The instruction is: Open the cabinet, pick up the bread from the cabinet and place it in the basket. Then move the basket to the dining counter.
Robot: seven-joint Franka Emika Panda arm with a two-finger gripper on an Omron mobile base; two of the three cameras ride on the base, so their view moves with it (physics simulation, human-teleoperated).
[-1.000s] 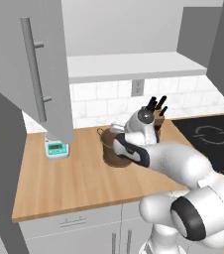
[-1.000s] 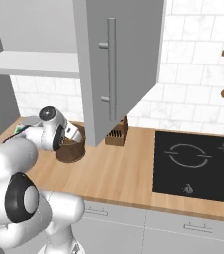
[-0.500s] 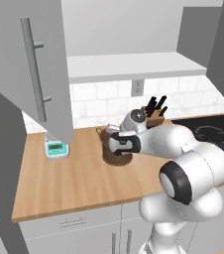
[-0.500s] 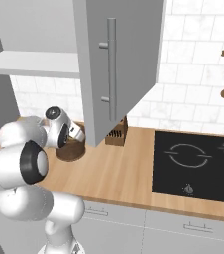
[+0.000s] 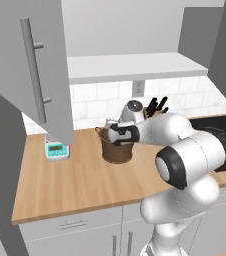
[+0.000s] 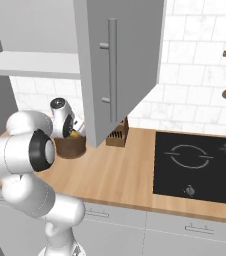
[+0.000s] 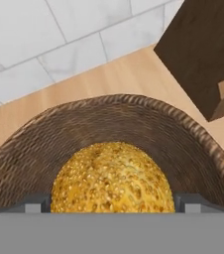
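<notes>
The dark woven basket [image 5: 117, 150] stands on the wooden worktop below the open cabinet, whose grey door [image 5: 32, 65] hangs wide at the left. The bread [image 7: 113, 178], golden and seeded, lies inside the basket [image 7: 109, 124]. My gripper [image 5: 117, 138] reaches into the basket's mouth from the right, jaws open, one fingertip on each side of the bread. From the right base view the gripper [image 6: 71, 130] dips into the basket [image 6: 70, 148], and a sliver of bread [image 6: 74, 134] shows at the rim. The cabinet shelf [image 5: 135, 67] is bare. The dining counter is out of view.
A brown knife block [image 5: 155, 107] stands close behind the basket, to its right [image 7: 208, 49]. A small teal kitchen scale [image 5: 55, 150] sits left of the basket. The black hob [image 6: 200, 167] fills the worktop's right. The open door [image 6: 117, 65] overhangs the counter.
The arm has folded, its elbow swinging round, while the hand shifted slightly left over the basket. The jaws have stayed wide. The basket has shifted slightly toward the back wall; the cabinet door has not moved.
</notes>
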